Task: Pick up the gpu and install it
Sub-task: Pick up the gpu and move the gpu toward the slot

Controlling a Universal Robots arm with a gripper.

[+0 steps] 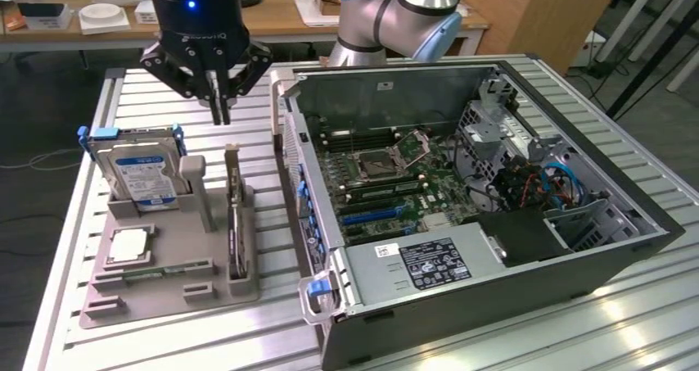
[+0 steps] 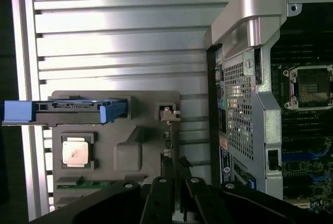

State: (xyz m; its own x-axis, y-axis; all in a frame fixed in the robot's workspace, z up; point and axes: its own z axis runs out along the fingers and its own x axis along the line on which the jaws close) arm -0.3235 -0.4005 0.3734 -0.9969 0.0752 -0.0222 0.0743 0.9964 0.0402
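Gripper (image 1: 222, 119) hovers over the grey tray (image 1: 164, 301), fingers barely parted, nothing btwn them. Gpu (image 1: 234, 233) stands on edge in a tray slot, under the fingertips, next to the PC case (image 1: 611, 248). Hard drive (image 1: 140, 174) has a blue-white label, PSU sticker (image 1: 435, 261) is black. Text on both is unreadable.

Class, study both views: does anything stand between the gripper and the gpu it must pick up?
Nothing visible does. The gripper hangs in open air above the gpu, which stands on edge in the grey holder. The hard drive stands apart, toward the exterior view's left.
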